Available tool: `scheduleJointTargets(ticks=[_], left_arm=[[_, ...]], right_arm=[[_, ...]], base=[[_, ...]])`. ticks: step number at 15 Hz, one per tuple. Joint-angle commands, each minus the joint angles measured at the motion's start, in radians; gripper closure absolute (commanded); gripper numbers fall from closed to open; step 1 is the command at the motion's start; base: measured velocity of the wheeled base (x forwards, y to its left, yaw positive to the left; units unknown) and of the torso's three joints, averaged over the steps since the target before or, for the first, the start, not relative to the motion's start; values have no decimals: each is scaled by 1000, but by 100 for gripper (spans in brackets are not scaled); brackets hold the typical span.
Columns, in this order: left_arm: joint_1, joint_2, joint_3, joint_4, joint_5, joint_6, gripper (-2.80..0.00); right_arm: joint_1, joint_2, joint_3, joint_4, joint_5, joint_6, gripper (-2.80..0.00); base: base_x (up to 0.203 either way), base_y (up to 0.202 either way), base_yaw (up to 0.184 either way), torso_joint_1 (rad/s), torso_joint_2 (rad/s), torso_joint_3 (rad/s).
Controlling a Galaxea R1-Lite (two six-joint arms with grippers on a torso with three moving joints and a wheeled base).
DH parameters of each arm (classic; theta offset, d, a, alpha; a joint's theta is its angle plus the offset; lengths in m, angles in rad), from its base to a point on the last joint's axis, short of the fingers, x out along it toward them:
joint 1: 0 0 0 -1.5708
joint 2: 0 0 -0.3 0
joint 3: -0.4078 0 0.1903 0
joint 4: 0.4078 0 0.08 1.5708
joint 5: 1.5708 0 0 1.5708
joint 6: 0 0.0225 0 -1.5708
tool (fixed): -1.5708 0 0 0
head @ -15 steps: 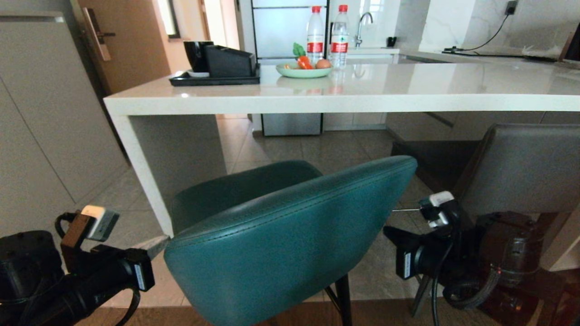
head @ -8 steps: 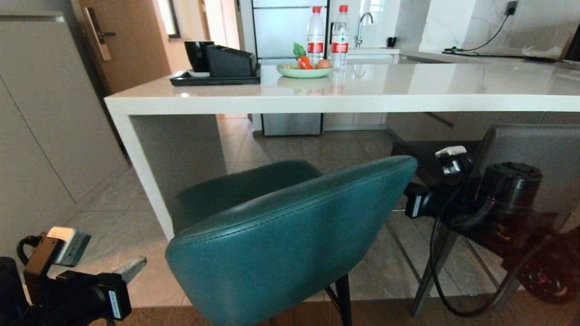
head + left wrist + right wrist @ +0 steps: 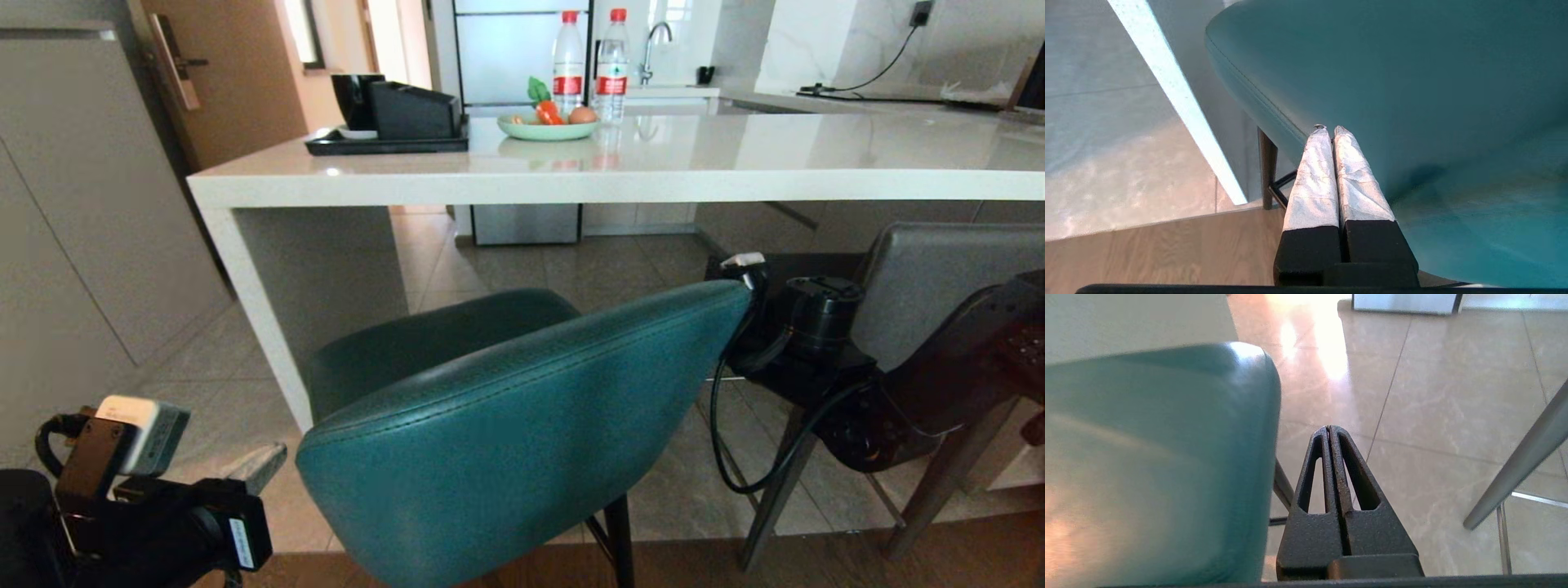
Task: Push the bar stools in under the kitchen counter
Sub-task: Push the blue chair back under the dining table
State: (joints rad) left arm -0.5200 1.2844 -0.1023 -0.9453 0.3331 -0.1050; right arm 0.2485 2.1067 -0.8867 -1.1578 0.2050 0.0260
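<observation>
We set both grippers, left gripper (image 3: 1329, 130) and right gripper (image 3: 1329, 430), fingers pressed together, behind the curved teal leather stool (image 3: 522, 408) (not pushing it yet) toward the glossy white stone worktop (image 3: 653, 175).

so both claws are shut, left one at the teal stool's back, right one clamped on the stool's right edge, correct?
Not quite. The right claw is shut on nothing: in the right wrist view its fingers meet over bare floor tile, beside the teal stool and not on its edge. The rest holds: the left claw is shut, its tips at the stool's back.
</observation>
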Motion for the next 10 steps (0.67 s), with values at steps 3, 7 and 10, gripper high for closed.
scheduleJointTargets(ticks=[3, 7, 10], left_arm=[[-234, 121, -44, -6, 379, -99, 0], [-274, 217, -128, -9, 488, -135, 0], [-279, 222, -133, -9, 509, -145, 0]], right_arm=[[-2, 32, -11, -7, 2, 3, 0], [1, 71, -103, -3, -2, 3, 0], [4, 112, -178, 3, 2, 2, 0]], base=[[0, 0, 0, 0, 0, 0], [0, 0, 0, 0, 0, 0], [0, 0, 0, 0, 0, 0]])
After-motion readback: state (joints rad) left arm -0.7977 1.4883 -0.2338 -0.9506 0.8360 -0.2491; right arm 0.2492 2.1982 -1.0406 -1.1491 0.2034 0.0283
